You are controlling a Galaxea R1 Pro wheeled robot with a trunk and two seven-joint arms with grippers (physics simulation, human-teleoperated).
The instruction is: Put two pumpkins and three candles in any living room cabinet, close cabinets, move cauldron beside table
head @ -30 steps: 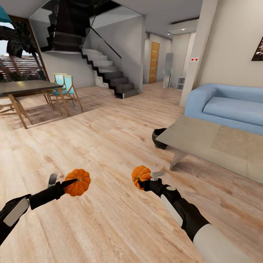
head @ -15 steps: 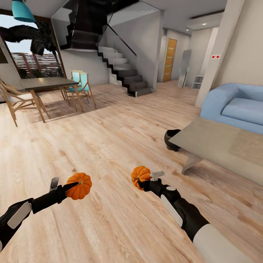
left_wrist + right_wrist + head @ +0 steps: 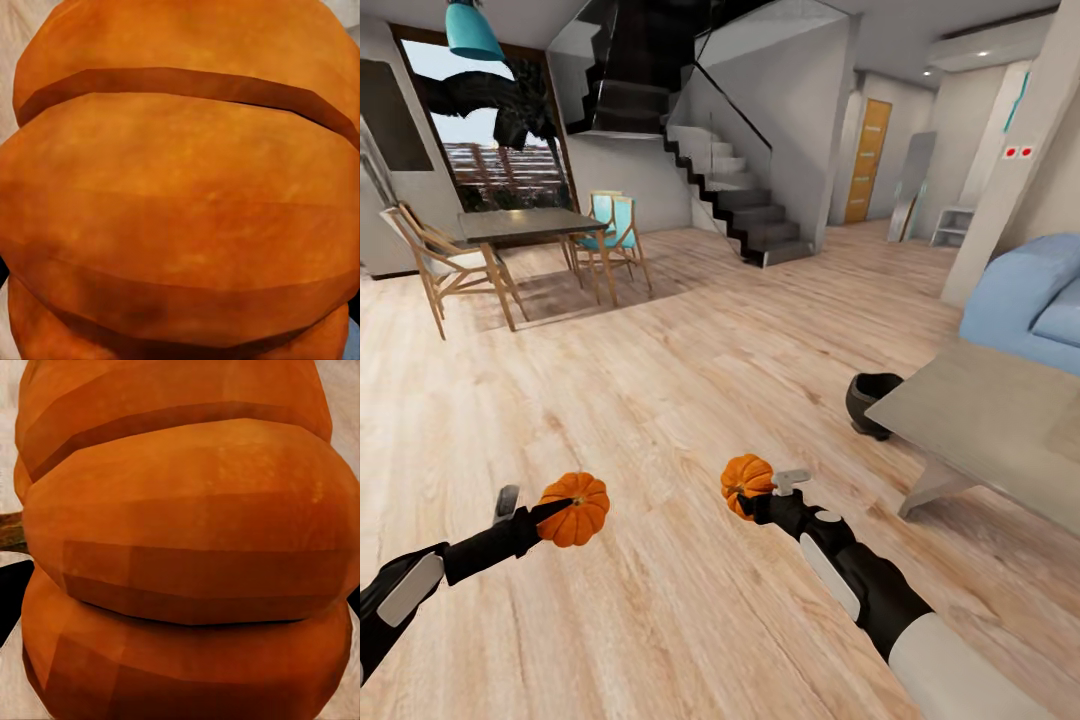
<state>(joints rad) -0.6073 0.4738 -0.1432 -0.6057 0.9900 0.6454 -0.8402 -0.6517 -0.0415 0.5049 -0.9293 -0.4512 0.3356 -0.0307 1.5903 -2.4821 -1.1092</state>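
Right, you've got both pumpkins in the air: the left claw [image 3: 532,503] is clamped on the left pumpkin [image 3: 574,509] and the right claw [image 3: 762,492] is clamped on the right pumpkin [image 3: 747,482], each held out in front of you above the wood floor [image 3: 690,400]. Up close, the left pumpkin [image 3: 180,195] and the right pumpkin [image 3: 187,555] are ribbed orange skin with deep grooves. They look rigid and light, probably smooth enough to roll in the grip, so pinch across the widest part with a finger seated in a groove, not on the crown of a rib. The stem seems too thin to trust.

The cauldron [image 3: 872,401] sits on the floor just beside the corner of the low grey surface [image 3: 980,420], which likely already counts as next to it. A blue sofa [image 3: 1025,300] stands behind that. Far off are a dining table [image 3: 530,225] with chairs and a staircase [image 3: 745,200]. Carry the pumpkins level so neither one twists loose.
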